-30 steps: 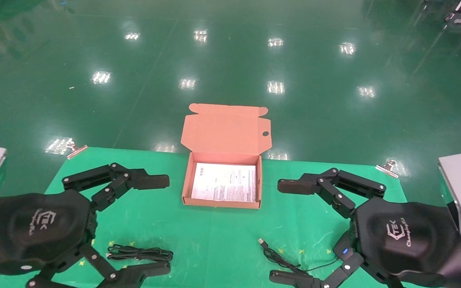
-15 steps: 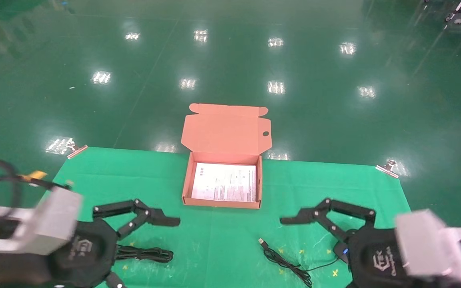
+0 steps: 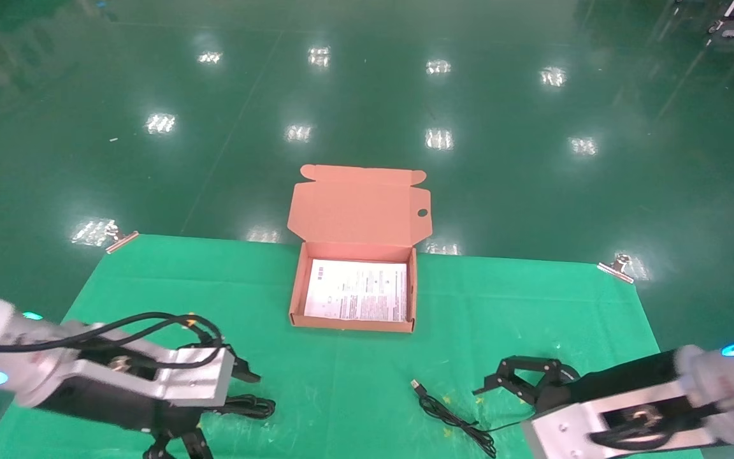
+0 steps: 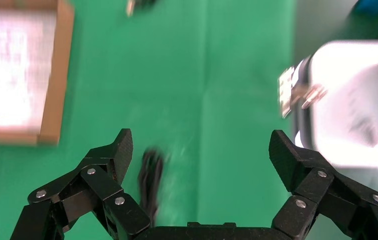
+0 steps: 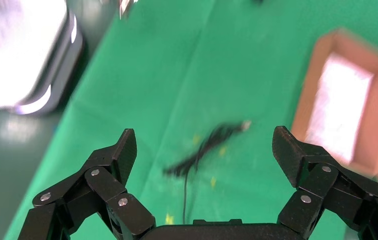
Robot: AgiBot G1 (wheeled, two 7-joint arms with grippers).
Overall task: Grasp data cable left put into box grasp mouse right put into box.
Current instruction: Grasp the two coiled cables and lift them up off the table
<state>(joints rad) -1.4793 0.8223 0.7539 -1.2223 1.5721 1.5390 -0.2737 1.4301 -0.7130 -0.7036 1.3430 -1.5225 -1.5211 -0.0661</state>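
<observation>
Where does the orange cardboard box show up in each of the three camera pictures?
Head view: the box sits mid-frame, open, on the green cloth.
Left wrist view: upper left corner.
Right wrist view: right edge.
Shared landmark: the white printed sheet inside it.

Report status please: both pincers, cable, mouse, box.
Left pincer open, over data cable. Right pincer open, above mouse cord; mouse itself hidden. Box open, only a printed sheet inside. Nothing in the way.

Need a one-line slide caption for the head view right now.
Both open grippers, left and right, low over the green mat; open box awaits.
</observation>
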